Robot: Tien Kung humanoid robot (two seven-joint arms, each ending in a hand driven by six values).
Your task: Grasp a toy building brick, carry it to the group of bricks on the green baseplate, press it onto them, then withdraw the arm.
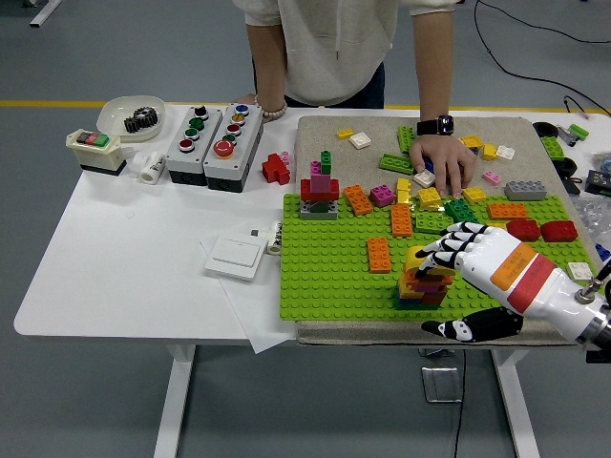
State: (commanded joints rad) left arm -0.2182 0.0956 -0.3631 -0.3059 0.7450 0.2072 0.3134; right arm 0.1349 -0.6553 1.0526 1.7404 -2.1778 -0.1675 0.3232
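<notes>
The flat green studded baseplate [325,277] lies on a beige mat on the white tabletop [124,258]. Behind the baseplate, a person's hand [441,164] rests on loose bricks. An orange rectangular brick [379,254] sits left of the multicoloured brick stack [425,284] near the baseplate's front edge. The right hand [456,250] rests its curled fingers [431,258] on the stack top; whether they grip it cannot be determined.

My baseplate [329,277] lies on a beige mat on the tabletop's [124,258] right half, a brick stack [425,283] at its near edge under my fingers [441,256]. Loose bricks [387,162] lie behind; button boxes [215,138] sit far left.
</notes>
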